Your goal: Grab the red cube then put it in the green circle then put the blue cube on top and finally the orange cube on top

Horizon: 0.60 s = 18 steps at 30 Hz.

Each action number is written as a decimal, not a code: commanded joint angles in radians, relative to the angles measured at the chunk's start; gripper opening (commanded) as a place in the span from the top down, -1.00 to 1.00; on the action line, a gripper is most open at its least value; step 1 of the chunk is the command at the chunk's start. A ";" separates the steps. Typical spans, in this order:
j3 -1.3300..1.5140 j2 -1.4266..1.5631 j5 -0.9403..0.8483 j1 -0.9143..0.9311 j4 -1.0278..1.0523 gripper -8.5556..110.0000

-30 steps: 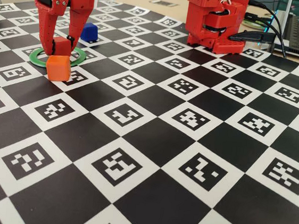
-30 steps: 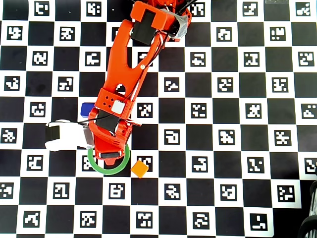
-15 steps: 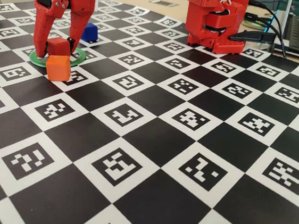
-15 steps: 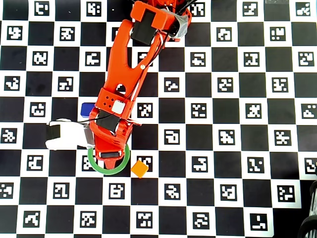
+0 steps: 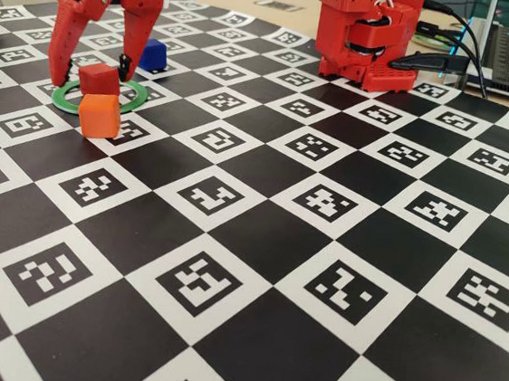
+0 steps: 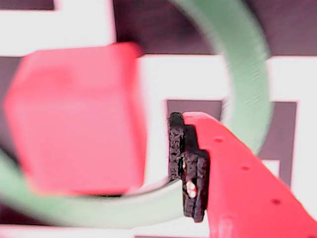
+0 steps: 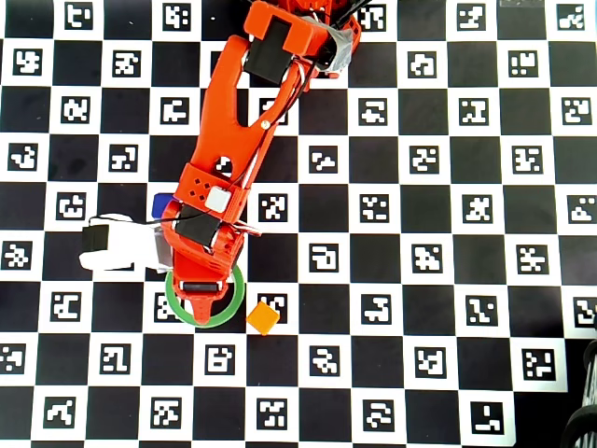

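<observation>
My gripper (image 5: 95, 81) stands released around the red cube (image 5: 99, 79) inside the green circle (image 5: 133, 99); I'd lift straight up, then fetch the blue cube (image 5: 152, 54).

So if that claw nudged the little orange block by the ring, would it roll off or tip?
Probably neither: the orange cube sits flat on one face, so it would likely slide across the smooth checkered board. It looks like stiff, light plastic, and its rounded edges may let it slip from a loose pinch.
</observation>
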 commanded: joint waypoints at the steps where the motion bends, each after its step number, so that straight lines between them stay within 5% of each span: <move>1: -0.140 0.156 0.015 0.008 0.058 0.19; 18: -0.100 0.495 -0.169 0.124 0.442 0.09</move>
